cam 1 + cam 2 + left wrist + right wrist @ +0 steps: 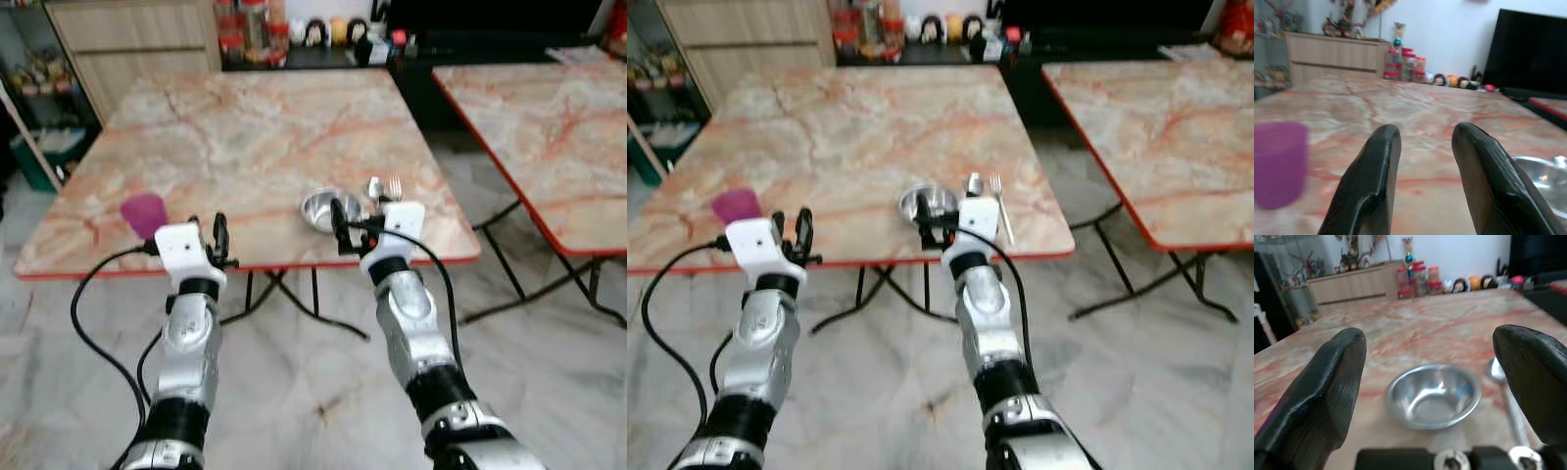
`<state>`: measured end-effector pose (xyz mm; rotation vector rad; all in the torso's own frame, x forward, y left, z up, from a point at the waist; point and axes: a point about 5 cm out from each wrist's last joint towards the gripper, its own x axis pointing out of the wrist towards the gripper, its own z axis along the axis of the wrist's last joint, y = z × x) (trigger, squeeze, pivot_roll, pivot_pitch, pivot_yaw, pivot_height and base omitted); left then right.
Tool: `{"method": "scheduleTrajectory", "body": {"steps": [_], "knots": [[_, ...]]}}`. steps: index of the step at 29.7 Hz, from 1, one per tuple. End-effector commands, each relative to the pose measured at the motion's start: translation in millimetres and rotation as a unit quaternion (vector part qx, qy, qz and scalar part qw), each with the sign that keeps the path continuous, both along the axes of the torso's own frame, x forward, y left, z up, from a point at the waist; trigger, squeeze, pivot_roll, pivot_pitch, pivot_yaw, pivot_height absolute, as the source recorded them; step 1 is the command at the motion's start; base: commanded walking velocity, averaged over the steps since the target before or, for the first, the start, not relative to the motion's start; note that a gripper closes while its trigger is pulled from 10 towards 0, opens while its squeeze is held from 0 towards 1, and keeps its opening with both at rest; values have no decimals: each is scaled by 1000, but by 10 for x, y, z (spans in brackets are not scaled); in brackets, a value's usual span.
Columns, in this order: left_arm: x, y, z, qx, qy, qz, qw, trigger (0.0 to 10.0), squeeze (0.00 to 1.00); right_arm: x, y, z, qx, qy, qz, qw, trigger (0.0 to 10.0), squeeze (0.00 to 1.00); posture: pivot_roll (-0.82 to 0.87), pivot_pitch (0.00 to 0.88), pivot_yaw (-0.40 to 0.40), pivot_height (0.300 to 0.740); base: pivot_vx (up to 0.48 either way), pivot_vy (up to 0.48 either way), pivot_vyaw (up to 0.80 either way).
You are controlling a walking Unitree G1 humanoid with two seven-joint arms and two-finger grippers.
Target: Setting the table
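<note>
A big marble worktop (255, 137) with a red edge stands in front of the robot. Near its front edge sits a shiny metal bowl (326, 209). Just beside the bowl, on its right, lie a spoon (374, 189) and a fork (395, 187), side by side.

The right gripper (1430, 396) is held up at the front edge of the worktop, right in front of the bowl. Its 2 black fingers (1327, 387) are spread wide, with the bowl seen between them, and they hold nothing.

A purple cup (144, 214) stands upright near the front left corner of the worktop, well apart from the bowl. The left gripper (1422, 181) is at the front edge too, near the cup and a bit to its right. Its fingers (1374, 181) have a narrow gap between them and hold nothing.

A second worktop (549, 117) of the same kind stands to the right, apart from the first one. Behind the first worktop are a wooden cabinet (132, 44) and some jars with red lids (1405, 63). The floor (313, 392) is pale and shiny.
</note>
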<state>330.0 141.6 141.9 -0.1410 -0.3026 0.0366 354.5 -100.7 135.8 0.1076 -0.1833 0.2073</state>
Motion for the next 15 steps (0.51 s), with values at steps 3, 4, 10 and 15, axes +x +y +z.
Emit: {"method": "scheduleTrajectory", "body": {"steps": [3, 4, 10, 15], "knots": [[-20, 96, -20, 2, 6, 14, 1000, 10000, 0, -28, 135, 26, 20, -5, 22, 1000, 10000, 0, 4, 0, -9, 732, 342, 0, 267], [-19, 96, -17, 2, 5, 14, 1000, 10000, 0, -27, 132, 23, 28, -2, 21, 999, 10000, 0, 5, 0, -11, 732, 345, 0, 0], [-29, 112, -24, 2, 5, 17, 1000, 10000, 0, -23, 123, 46, 22, -7, 24, 999, 10000, 0, 7, 0, -17, 732, 345, 0, 0], [-34, 123, -13, 1, 3, 19, 1000, 10000, 0, -22, 124, 45, 22, -6, 25, 999, 10000, 0, 7, 0, -18, 732, 350, 0, 0]]}}
